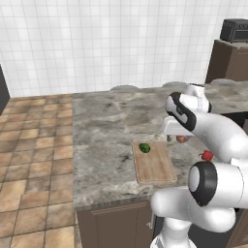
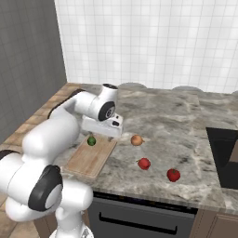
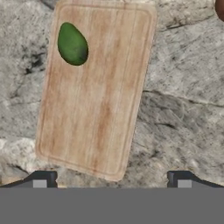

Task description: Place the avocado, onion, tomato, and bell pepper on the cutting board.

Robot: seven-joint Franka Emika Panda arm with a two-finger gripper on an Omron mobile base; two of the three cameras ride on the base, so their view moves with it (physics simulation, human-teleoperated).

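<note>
- In the hand view we look down on the cutting board, with the avocado lying on it near its 11 o'clock corner.
- Our gripper stands with its jaws spread wide and nothing between them; the two dark tips sit at 6 o'clock, astride the board's near short edge, and the avocado lies well apart from them toward 11 o'clock.
- In the right base view the gripper hangs above the far end of the cutting board, and the avocado sits on that board just at 9 o'clock of it.
- The onion rests on the counter near the board's far right corner, at 3 o'clock of the gripper.
- The bell pepper lies on the counter at 5 o'clock of the onion, and the tomato lies further toward 4 o'clock, near the counter's front edge.
- In the left base view we see the avocado on the board, with the bell pepper partly behind the arm at 3 o'clock.
- We can read no writing or label anywhere.
- Most of the board is bare wood from its middle to its near edge; open stone lies between the board and the three vegetables.
- A dark toaster oven stands on a cabinet at 1 o'clock in the left base view.
</note>
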